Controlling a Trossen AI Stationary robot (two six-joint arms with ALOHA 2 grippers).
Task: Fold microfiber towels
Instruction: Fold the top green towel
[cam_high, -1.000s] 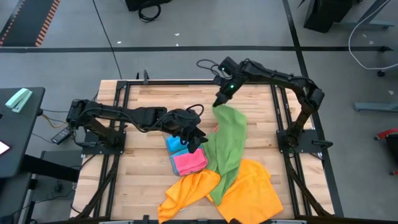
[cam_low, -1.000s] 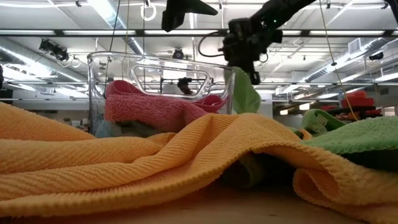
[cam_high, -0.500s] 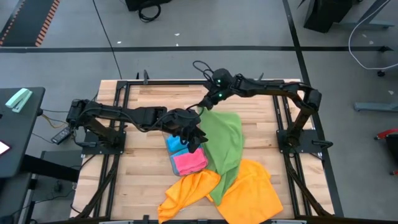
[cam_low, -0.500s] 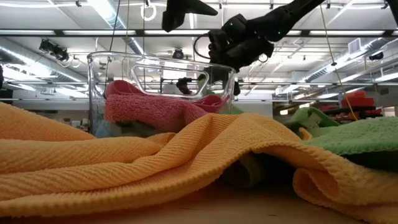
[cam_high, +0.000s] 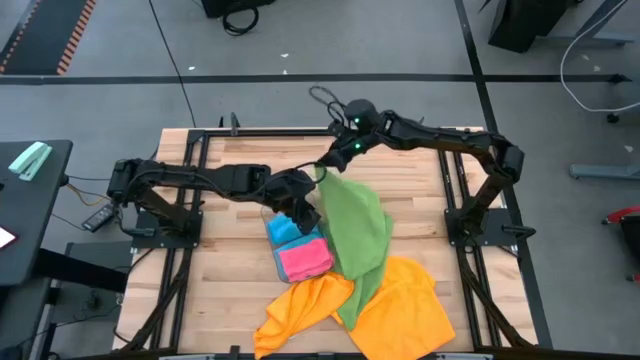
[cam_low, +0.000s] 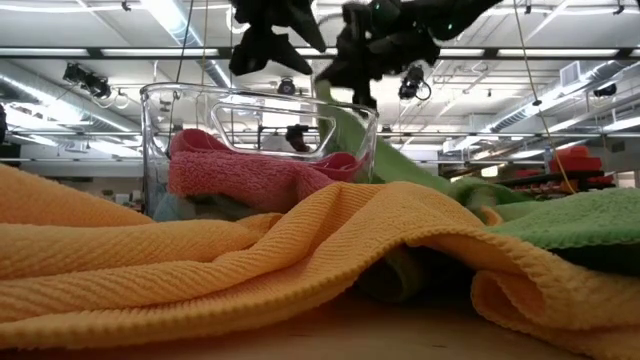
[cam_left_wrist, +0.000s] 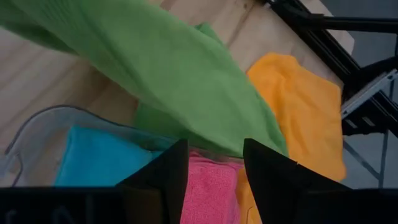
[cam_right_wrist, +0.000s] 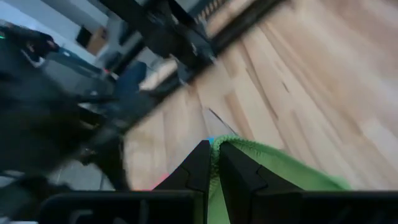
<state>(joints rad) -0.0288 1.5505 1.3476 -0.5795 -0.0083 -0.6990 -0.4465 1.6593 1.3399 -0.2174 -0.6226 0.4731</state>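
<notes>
A green microfiber towel (cam_high: 356, 225) hangs slanting from my right gripper (cam_high: 322, 172), which is shut on its top corner above the table's middle; its lower end (cam_high: 350, 305) lies on the orange towels (cam_high: 400, 300). Folded blue (cam_high: 284, 230) and pink (cam_high: 305, 260) towels sit in a clear tray (cam_low: 150, 130). Above that tray my left gripper (cam_left_wrist: 214, 168) stands open and holds nothing, the green towel (cam_left_wrist: 174, 81) passing just beyond it. My right gripper pinches the green towel's top corner edge (cam_right_wrist: 219, 142) between its two fingers (cam_right_wrist: 239, 177). They come from the table's far right, slanting down. The cloth falls away below them in a taut slanting sheet, with its lower end resting on the orange towels.
Two orange towels (cam_high: 300, 310) lie rumpled along the near edge, filling the low view's foreground (cam_low: 300, 250). Black frame rails (cam_high: 190, 190) run along both table sides. Bare wood shows at the far left (cam_high: 250, 150) and far right (cam_high: 420, 170).
My right gripper has moved toward the table's left edge, rolling as it went, and carried the green towel's top corner over toward the tray. The towel's upper part has swung left and spread; its lower end has stayed on the orange towels. My left gripper has tipped down slightly.
</notes>
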